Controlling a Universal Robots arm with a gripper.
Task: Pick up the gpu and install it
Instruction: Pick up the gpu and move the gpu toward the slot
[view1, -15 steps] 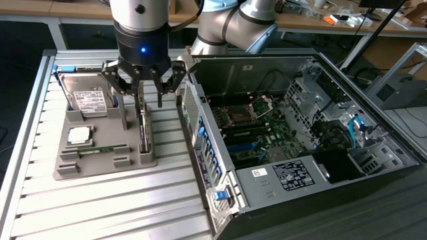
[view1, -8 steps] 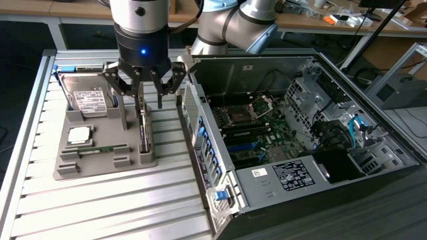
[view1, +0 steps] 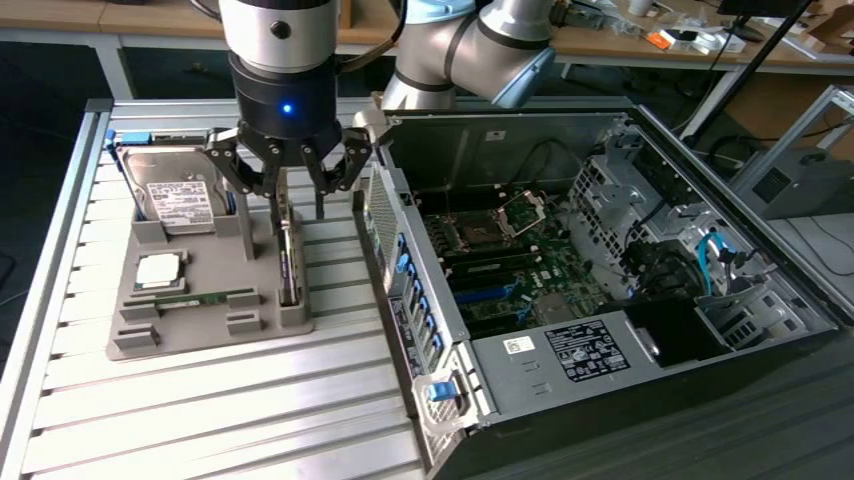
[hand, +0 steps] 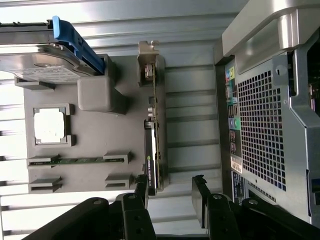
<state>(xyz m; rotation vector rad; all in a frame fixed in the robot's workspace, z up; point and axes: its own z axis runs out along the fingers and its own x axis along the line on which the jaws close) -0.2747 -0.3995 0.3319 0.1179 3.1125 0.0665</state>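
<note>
The gpu (view1: 287, 262) is a thin green-brown card standing on edge in a slot along the side of the grey holder tray (view1: 200, 330) nearest the computer case. My gripper (view1: 300, 207) hangs open just above one end of the card, with nothing between its fingers. In the wrist view the gpu (hand: 155, 135) runs lengthwise, with its silver bracket at the end away from my gripper (hand: 170, 194). One fingertip (hand: 140, 186) stands close beside the card's near end. The other fingertip (hand: 199, 192) stands well apart from it.
The tray also holds a silver hard drive (view1: 180, 195), a square processor (view1: 160, 268) and a narrow memory stick (view1: 200, 298). The opened computer case (view1: 561, 270) lies at the exterior view's right, its perforated rear wall (hand: 262, 130) close to the tray. Slatted metal table (view1: 227, 420) lies underneath.
</note>
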